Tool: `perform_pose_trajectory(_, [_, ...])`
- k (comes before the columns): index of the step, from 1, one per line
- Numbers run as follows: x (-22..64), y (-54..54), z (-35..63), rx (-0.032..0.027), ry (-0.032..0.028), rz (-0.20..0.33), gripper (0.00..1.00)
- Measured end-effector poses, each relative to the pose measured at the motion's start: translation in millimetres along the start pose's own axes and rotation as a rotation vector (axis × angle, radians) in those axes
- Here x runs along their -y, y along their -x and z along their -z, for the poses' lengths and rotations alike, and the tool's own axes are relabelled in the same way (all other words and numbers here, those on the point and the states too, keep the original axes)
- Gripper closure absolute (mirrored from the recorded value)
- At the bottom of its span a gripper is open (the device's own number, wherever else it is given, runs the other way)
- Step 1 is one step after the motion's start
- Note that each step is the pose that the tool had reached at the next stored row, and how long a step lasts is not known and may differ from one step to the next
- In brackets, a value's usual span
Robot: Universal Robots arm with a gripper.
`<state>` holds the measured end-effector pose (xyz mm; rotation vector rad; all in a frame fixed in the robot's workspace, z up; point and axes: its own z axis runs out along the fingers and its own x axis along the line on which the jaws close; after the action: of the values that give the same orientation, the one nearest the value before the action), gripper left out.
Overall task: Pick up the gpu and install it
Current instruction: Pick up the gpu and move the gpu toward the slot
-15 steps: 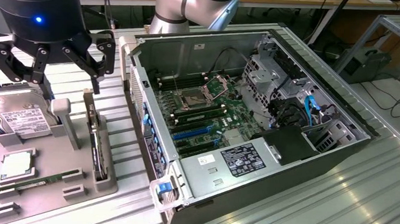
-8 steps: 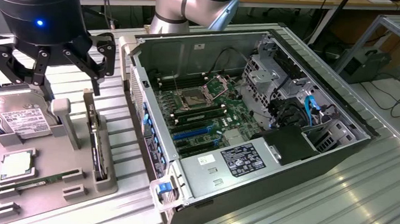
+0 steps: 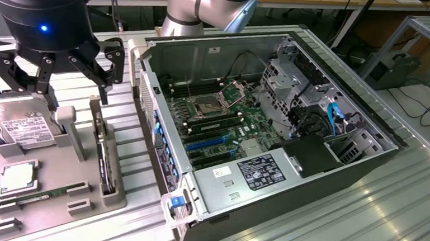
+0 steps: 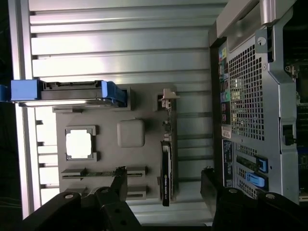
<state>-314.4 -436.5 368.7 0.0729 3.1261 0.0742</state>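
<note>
**Open jaws hang over parts tray, gpu waiting in its slot**

A black robot arm (image 3: pixel 42 9) hovers above a grey moulded tray (image 3: pixel 60 200) at the exterior view's left, its jaws spread wide and holding nothing. The gpu (image 4: pixel 166 175) stands on edge in a narrow slot along the tray's side nearest the computer case (image 3: pixel 346 168). It sits below the jaws and apart from them. From the wrist it lies on the line between the two fingers (image 4: pixel 118 185).

The card shows as a thin, dark strip, with a pale metal bracket at its far end.

Other parts crowd the tray. A boxy silver hard drive (image 3: pixel 24 125) with a white label leans in a cradle beside blue plastic tabs. A square processor (image 3: pixel 19 177) lies flat in its recess. A slim green RAM stick (image 3: pixel 42 195) rests in a groove at the near edge.

At the exterior view's right the steel case lies open on its side, just beside the tray. Inside are a green motherboard (image 3: pixel 223 121), blue expansion slots (image 3: pixel 206 142), loose black cables and a labelled silver power supply (image 3: pixel 260 171). Everything rests on a ribbed aluminium surface (image 3: pixel 358 219).
</note>
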Motion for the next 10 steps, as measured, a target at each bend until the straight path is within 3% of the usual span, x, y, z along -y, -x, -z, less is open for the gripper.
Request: perform_pose_trajectory(10, [1.4,0.0,-5.2,-0.0001,0.0,0.0,0.28])
